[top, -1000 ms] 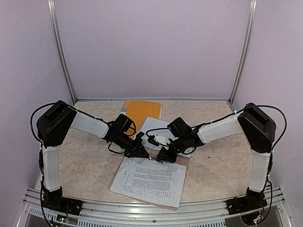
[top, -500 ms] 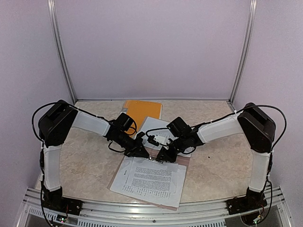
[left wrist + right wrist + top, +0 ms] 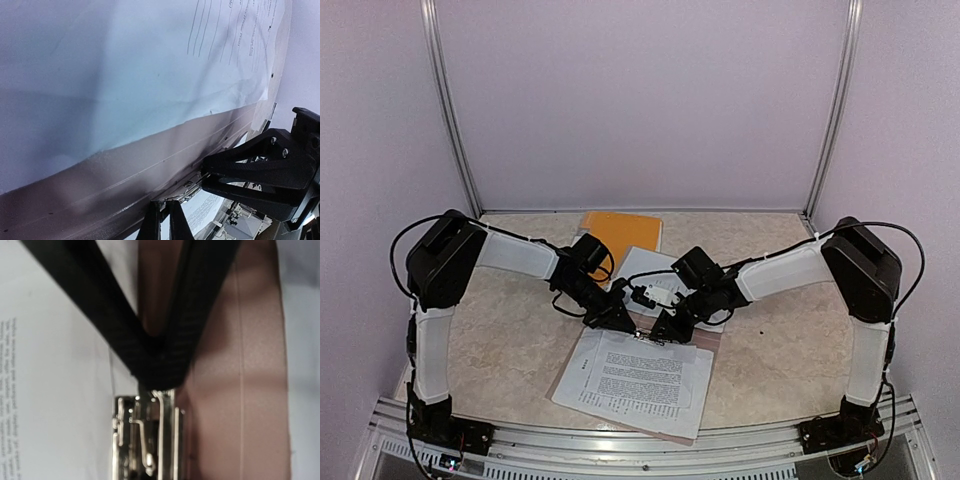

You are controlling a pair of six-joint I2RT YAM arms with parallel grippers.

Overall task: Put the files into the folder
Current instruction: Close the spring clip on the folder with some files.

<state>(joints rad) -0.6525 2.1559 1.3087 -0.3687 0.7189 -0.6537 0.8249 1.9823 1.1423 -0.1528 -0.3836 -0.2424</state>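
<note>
Two arms meet at folder point(image 3: 240, 390) edge: left gripper point(image 3: 625, 325) pinches that edge; right gripper point(image 3: 661, 333) pinches metal clip point(image 3: 145, 440) above files point(image 3: 640, 385).

A beige, marbled bench point(image 3: 510, 340) fills the floor of a small booth. A plain pale lilac back wall point(image 3: 640, 100) and matching left wall point(image 3: 370, 150) and right wall point(image 3: 910, 120) enclose it, joined at the corners by slim metal posts point(image 3: 448, 110). A ribbed aluminium rail point(image 3: 620, 445) runs along the near edge. The light is soft and even.
</note>
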